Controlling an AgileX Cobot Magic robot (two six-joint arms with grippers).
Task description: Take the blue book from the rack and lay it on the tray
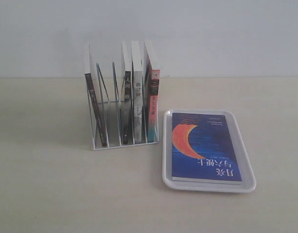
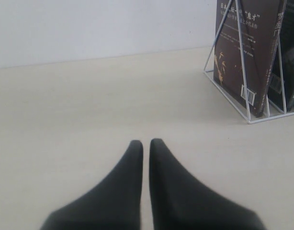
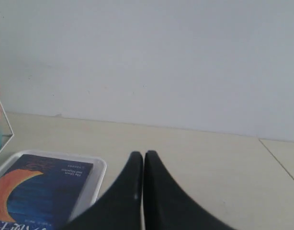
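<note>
Lying flat in the tray (image 1: 166, 167), the book (image 1: 206, 145) is being judged thin, light, bendy, best pinched at an edge; the left gripper (image 2: 146, 143) and right gripper (image 3: 143, 154) are being held with fingers (image 2: 131, 167) pressed together

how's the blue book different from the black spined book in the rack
Pose: the blue book lies flat, cover up, on the tray; the black-spined book stands upright in the rack. Look: the blue book shows a blue cover with an orange crescent; the black-spined book shows mainly its dark spine. Both bear white Chinese characters.
</note>
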